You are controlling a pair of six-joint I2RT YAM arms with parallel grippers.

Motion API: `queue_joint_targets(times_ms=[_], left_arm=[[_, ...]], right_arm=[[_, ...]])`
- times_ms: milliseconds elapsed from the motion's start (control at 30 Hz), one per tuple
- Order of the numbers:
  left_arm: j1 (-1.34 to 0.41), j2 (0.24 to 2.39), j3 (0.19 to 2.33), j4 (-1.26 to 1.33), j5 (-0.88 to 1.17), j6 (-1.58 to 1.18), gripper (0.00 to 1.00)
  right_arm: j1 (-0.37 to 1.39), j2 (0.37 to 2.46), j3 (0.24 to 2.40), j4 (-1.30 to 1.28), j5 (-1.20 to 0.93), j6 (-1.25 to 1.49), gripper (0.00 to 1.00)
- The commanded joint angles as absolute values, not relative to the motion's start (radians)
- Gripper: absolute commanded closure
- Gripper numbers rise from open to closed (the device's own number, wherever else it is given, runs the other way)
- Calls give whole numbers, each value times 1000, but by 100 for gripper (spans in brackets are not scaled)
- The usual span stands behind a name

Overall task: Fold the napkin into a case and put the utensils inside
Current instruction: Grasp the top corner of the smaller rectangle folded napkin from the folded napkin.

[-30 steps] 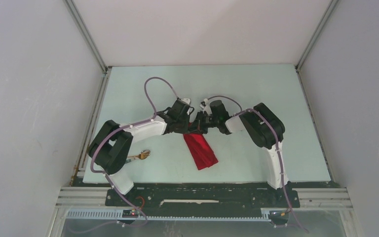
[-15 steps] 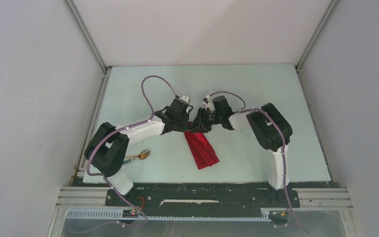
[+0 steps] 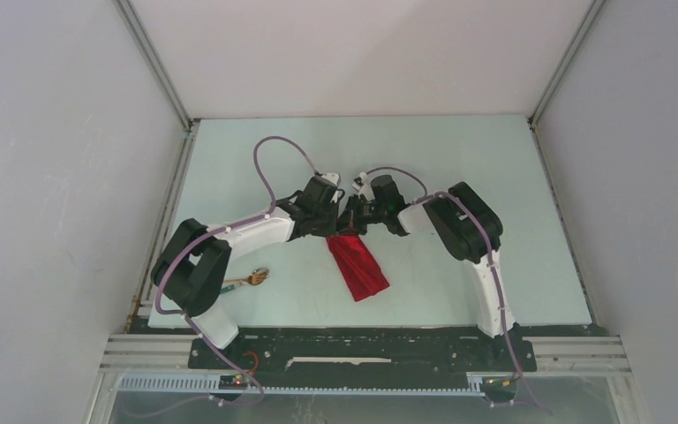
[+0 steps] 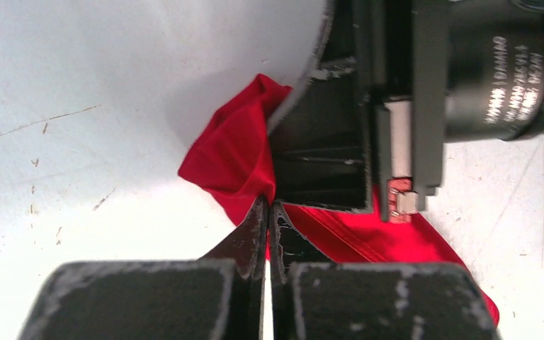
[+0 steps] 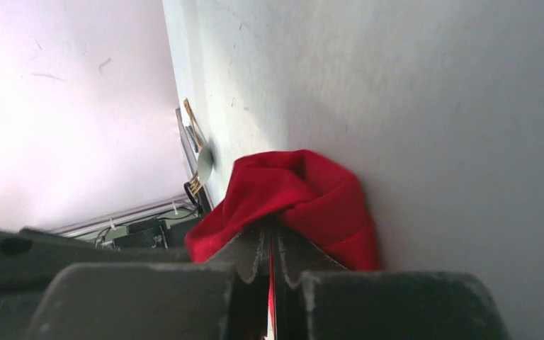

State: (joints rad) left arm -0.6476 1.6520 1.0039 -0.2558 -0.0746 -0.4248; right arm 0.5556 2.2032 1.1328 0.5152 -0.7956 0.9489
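Now the left jaws and the right jaws each clamp the far end of the red napkin, a narrow folded strip lying on the surface. The wooden fork lies beside the left arm.

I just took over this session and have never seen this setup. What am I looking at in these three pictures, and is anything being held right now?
Two robot arms are bolted side by side at the near edge of a pale table. The wide picture looks down from above and behind them, with the left arm on the left. The other two pictures come from a camera on each wrist, looking along that arm's own two fingers. A folded red napkin lies mid-table. Both arms meet at its far end: the left gripper is shut on a bunched edge of the cloth, and the right gripper is shut on it too. A wooden fork lies beside the left arm, untouched.
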Motion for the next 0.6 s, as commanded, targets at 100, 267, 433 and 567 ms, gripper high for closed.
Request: queue_joint_targets(times_ms=[100, 267, 433, 567], left_arm=[[-652, 1631, 1000, -246, -52, -431, 100], [-648, 1635, 1002, -255, -78, -448, 100], [-647, 1647, 1008, -262, -81, -451, 100], [-647, 1653, 1015, -269, -81, -450, 100]], right_arm=[[571, 2221, 1243, 505, -810, 925, 86], [543, 2095, 1220, 269, -825, 805, 71], [533, 1997, 1211, 94, -829, 726, 66], [530, 1925, 1193, 12, -830, 669, 62]])
